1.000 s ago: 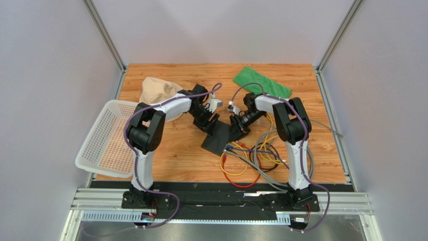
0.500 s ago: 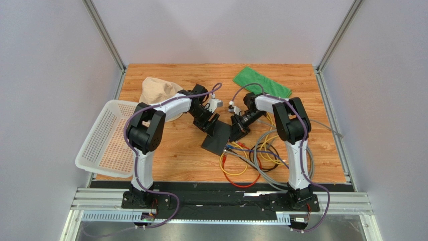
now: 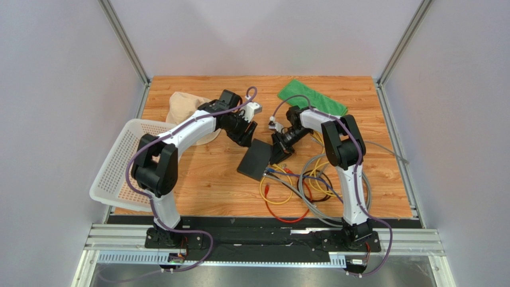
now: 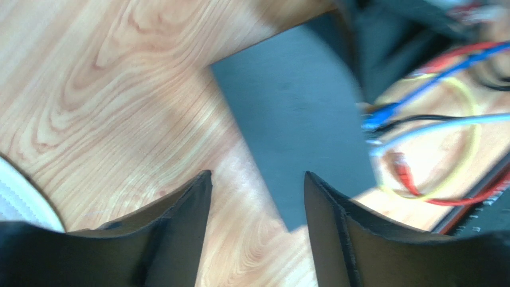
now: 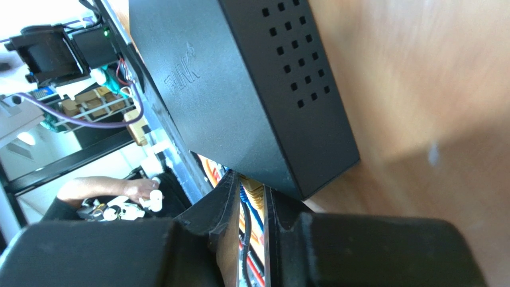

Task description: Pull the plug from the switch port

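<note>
The switch [image 3: 254, 160] is a flat matte-black box lying on the wooden table; it also shows in the left wrist view [image 4: 293, 113] and the right wrist view [image 5: 239, 89]. My right gripper [image 3: 279, 152] sits at its socket edge. In the right wrist view the right gripper [image 5: 252, 182] is shut on a yellow plug [image 5: 255, 190] where the plug meets the switch; whether it sits in the port is hidden. My left gripper [image 3: 244, 133] hangs open and empty just beyond the switch's far end. In the left wrist view the left gripper [image 4: 257, 179] is above bare wood and the switch's corner.
A tangle of yellow, blue, red, grey and black cables [image 3: 299, 188] lies right of the switch, also in the left wrist view [image 4: 431, 131]. A green cloth [image 3: 311, 98] is at the back, a beige cloth [image 3: 179, 107] back left, a white basket [image 3: 120, 167] at the left edge.
My left arm has drawn back off the switch and upward. The switch has shifted a little left. My right gripper has followed it at the socket edge.
</note>
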Controlling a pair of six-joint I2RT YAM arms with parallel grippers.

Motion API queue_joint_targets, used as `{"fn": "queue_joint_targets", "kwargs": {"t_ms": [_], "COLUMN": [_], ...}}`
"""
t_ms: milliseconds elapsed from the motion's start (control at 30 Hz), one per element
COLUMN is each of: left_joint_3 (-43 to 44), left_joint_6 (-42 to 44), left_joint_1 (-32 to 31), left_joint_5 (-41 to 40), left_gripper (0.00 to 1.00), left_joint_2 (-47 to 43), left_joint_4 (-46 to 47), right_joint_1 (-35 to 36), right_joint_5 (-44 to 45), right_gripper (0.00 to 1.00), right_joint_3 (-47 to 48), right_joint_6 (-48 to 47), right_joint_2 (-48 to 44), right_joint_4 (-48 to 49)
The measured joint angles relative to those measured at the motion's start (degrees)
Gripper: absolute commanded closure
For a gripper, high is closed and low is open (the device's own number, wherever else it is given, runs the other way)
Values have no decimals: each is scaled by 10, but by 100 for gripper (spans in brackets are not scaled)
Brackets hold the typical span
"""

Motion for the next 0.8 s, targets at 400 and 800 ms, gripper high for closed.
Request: {"fn": "queue_joint_targets", "kwargs": {"t_ms": [400,800], "left_joint_3": [-14,18], "left_joint_6": [-5,-15], "left_joint_1": [-3,-4], "left_joint_5": [103,89], "left_gripper": [100,100], "left_joint_2": [39,97], "left_joint_4": [2,-9], "right_joint_1": [7,7], "right_joint_5": [-2,-4], "right_gripper": [92,93], "right_joint_3": [103,102], "right_joint_6": [2,2], "right_joint_2": [56,57], "right_joint_4": [-35,-35]}}
